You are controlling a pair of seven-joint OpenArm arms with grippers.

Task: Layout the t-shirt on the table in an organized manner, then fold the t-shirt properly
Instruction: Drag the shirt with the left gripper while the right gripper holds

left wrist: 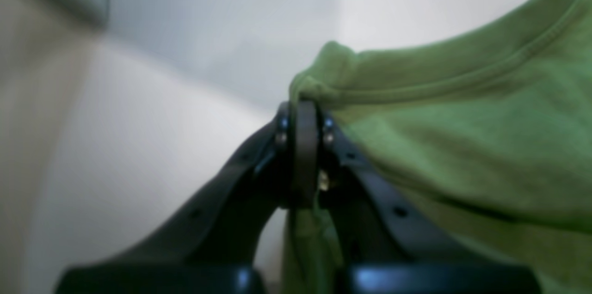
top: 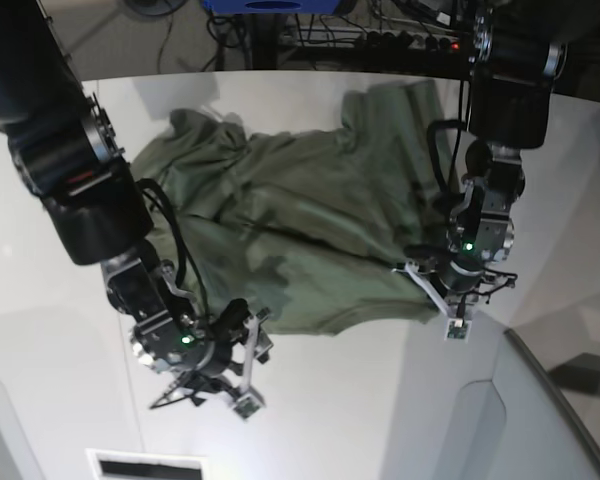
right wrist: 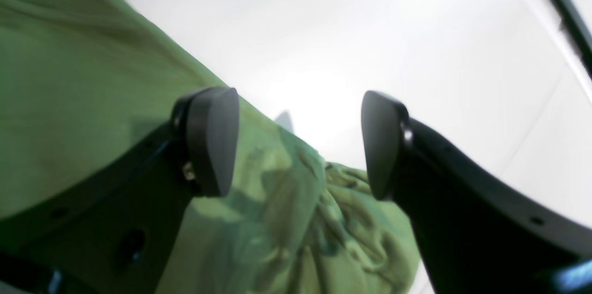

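Item: t-shirt (top: 310,230), olive-green, short-sleeved. I logged it spread loosely across the white table (top: 360,420), rumpled and not yet squared, lying between the two arms.

Position against the left gripper (left wrist: 305,113): in my left wrist view the black jaws were pressed together on a bunched edge of the cloth, with a stitched hem or collar band running away up and to the right. That view was blurred, so I could not say for certain which seam it was. More fabric hung down between the finger bases. In the base view this gripper (top: 430,272) sat at the shirt's lower corner on that view's right side, and the cloth ran taut from it.

Position against the right gripper (right wrist: 300,146): jaws spread wide, holding nothing. In my right wrist view one pad (right wrist: 212,139) stood over the green cloth and the other over bare table. A crumpled heap of fabric lay below the gap, beyond the tips. In the base view this gripper (top: 242,335) hovered just at the shirt's lower hem.

Appearance: plain, soft, heavily creased, with dark folds through the middle and one sleeve bunched at the far corner on the base view's left.
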